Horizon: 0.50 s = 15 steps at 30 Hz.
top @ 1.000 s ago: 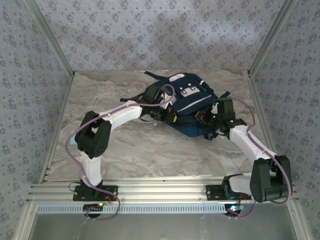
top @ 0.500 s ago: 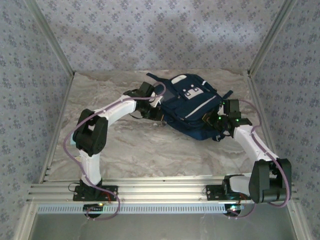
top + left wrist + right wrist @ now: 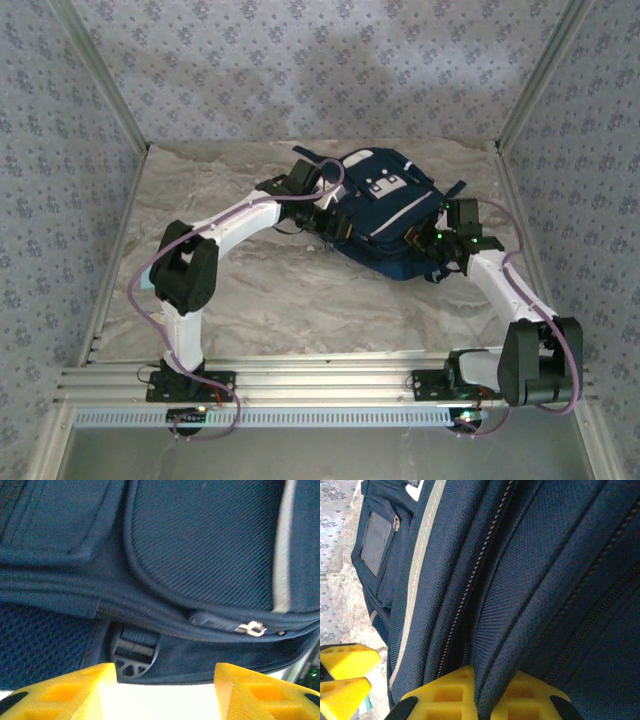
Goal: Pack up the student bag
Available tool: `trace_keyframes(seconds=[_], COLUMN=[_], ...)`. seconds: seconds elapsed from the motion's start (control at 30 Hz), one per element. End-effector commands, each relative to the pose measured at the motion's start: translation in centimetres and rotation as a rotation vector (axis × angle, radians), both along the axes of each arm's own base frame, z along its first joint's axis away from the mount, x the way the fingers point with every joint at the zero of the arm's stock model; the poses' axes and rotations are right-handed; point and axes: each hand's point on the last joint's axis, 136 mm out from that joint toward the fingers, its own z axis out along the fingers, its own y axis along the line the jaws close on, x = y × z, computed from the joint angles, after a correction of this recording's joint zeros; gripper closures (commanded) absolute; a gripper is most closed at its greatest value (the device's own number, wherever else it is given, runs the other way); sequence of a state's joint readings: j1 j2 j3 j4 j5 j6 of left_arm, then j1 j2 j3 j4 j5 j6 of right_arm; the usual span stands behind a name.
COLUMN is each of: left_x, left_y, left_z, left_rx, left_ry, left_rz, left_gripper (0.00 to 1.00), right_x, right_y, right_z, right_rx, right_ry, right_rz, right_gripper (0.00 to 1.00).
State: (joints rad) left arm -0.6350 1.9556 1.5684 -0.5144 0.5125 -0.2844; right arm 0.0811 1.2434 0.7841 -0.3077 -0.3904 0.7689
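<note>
Blue-patterned wallpaper walls [image 3: 300, 70] around a marble-look table [image 3: 250, 290]; the student bag [image 3: 385, 212] lies flat toward the far right-centre of it, grey patch [image 3: 383, 186] up, with the left arm [image 3: 235, 222] at its left edge and the right arm [image 3: 505, 285] at its right edge. Left gripper [image 3: 165, 680] has yellow fingers well apart, nothing between them, just short of the bag's side near a black strap buckle [image 3: 132, 655] and a metal zipper pull [image 3: 251, 628]. Right gripper [image 3: 479, 692] is clamped tight, pinching a fold of the bag's navy fabric beside a zipper.
</note>
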Motion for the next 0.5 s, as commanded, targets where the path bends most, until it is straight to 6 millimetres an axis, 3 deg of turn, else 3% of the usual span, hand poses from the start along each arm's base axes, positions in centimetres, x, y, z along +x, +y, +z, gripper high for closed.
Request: trace_keyframes(seconds=[0.0, 0.23, 0.47], left_x=[1.2, 2.6, 1.5], left_y=[-1.8, -3.4, -5.2], left_z=[5.1, 3.8, 1.4], left_rx=[-0.162, -0.193, -0.2], left_ry=[-0.054, -0.073, 0.006], left_rz=[0.013, 0.007, -0.07], left_gripper=[0.45, 0.46, 0.46], right_x=[0.8, 0.9, 1.2], right_y=[1.0, 1.8, 1.9], right_z=[2.1, 1.9, 1.9], right_rx=[0.022, 0.035, 0.036], right_ry=[-0.098, -0.1, -0.104], right_rz=[0.046, 0.067, 0.068], right_gripper=[1.0, 1.0, 1.0])
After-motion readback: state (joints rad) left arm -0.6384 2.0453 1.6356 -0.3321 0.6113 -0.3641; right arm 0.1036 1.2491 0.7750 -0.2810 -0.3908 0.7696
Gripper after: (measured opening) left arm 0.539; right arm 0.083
